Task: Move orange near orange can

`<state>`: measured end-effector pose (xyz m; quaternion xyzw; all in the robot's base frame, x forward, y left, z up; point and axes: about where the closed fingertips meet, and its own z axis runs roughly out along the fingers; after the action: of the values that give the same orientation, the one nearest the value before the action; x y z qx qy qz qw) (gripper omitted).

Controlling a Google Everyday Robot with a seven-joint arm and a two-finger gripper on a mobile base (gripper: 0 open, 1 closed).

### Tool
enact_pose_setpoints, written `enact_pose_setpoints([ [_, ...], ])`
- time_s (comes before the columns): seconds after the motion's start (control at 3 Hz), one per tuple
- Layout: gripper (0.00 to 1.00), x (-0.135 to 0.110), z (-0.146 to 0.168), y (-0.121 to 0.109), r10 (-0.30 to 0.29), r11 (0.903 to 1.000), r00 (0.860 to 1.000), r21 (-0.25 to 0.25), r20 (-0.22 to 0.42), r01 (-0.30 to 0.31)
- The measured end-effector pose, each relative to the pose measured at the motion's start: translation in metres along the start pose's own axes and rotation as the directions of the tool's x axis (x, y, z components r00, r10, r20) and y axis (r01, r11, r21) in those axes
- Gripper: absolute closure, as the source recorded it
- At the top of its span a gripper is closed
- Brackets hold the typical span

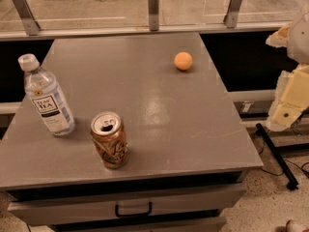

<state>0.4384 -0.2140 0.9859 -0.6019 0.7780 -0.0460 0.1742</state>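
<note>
Drawer front (130,204) with a dark handle (133,209) sits closest to the viewer, below the front edge of a grey worktop (159,115).

On the worktop near that front edge and left of centre, the orange can (110,140) stands upright with its silver top showing. A clear tea bottle (47,98) with a white cap stands near it on the left, a little further back and leaning slightly in the view.

The orange (183,61) rests alone toward the far right of the worktop, well apart from the can. It is round, so no approach angle is favoured by its shape.

The robot's hand (288,98), pale yellow and white, hangs at the right edge of the view, off the side of the worktop and not touching anything. Whether it is wide or narrow cannot be told, and it holds nothing that can be seen.

From the hand, the orange lies to the left and further from the viewer, across the worktop's right edge. Nothing stands between the two.

From the orange, the can lies diagonally toward the viewer and to the left over bare surface. The bottle beside the can is probably the one thing to avoid bumping when the fruit is set down.
</note>
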Motion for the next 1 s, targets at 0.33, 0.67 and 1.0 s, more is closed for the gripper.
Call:
enact_pose_setpoints([
  [0.33, 0.00, 0.000, 0.000, 0.000, 0.000, 1.0000, 1.000, 0.000, 0.000, 0.000],
  [0.67, 0.00, -0.004, 0.000, -0.015, 0.009, 0.9999, 1.000, 0.009, 0.024, -0.009],
  [1.0, 0.00, -0.022, 0.012, -0.063, 0.038, 0.9969, 0.992, 0.064, 0.118, -0.046],
])
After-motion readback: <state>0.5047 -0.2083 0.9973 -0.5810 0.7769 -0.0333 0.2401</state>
